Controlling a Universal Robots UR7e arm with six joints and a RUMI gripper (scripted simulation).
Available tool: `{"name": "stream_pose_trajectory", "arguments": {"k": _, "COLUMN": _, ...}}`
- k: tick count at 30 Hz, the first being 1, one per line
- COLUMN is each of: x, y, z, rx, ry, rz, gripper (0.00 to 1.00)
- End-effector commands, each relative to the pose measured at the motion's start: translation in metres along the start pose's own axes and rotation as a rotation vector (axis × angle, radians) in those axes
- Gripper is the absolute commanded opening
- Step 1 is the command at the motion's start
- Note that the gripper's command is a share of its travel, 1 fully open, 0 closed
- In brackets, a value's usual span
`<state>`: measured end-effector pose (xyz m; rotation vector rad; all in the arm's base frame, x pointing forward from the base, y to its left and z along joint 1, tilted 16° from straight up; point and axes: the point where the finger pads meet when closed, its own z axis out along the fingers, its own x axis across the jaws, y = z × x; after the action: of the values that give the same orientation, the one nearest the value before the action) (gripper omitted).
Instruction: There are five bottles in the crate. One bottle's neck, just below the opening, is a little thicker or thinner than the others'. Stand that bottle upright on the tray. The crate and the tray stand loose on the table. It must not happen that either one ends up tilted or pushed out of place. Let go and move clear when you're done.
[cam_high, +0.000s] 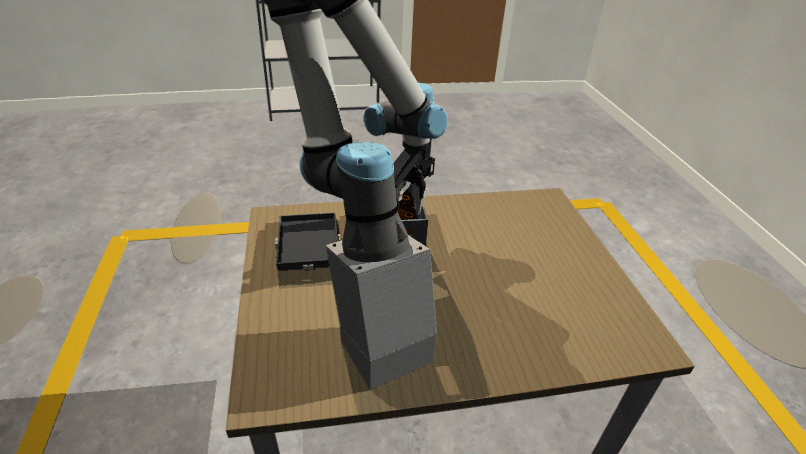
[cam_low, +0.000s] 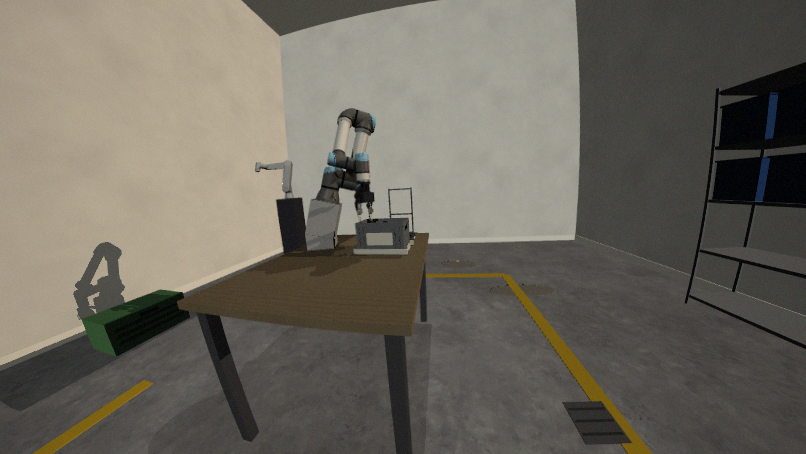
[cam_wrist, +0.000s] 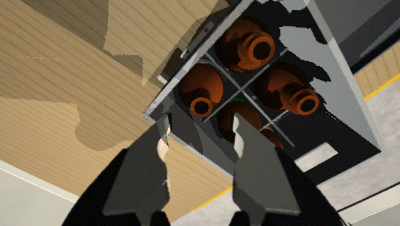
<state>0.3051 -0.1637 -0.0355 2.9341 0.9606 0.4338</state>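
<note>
The grey crate (cam_high: 417, 228) (cam_low: 389, 227) (cam_wrist: 350, 95) holds brown bottles. In the wrist view three mouths show: an upper bottle (cam_wrist: 235, 47), a right bottle (cam_wrist: 275, 90) and a left bottle (cam_wrist: 200, 82), whose mouth looks smallest. Another bottle (cam_wrist: 229, 120) is partly behind the right finger, and a further bottle (cam_wrist: 272, 137) is mostly hidden. The neck differences cannot be told surely. My gripper (cam_high: 417, 198) (cam_low: 364, 217) (cam_wrist: 201, 113) is partly open with nothing between its fingers, above the crate's near corner. The black tray (cam_high: 307, 242) lies left of the crate in the top view, with no bottle on it.
The robot's pedestal (cam_high: 389, 321) stands on the wooden table (cam_high: 541, 242) (cam_low: 315, 287) and hides part of the crate in the top view. Thin dividers (cam_wrist: 242, 91) separate the crate's compartments, and its walls rise around the bottles. The crate stands near a table edge.
</note>
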Motion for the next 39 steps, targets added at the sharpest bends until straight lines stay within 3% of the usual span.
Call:
{"name": "stream_pose_trajectory", "arguments": {"k": 1, "x": 0.0000, "y": 0.0003, "z": -0.0002, "rx": -0.001, "ry": 0.000, "rz": 0.000, "gripper": 0.38}}
{"name": "stream_pose_trajectory", "arguments": {"k": 39, "x": 0.0000, "y": 0.0004, "z": 0.0066, "rx": -0.001, "ry": 0.000, "rz": 0.000, "gripper": 0.38}}
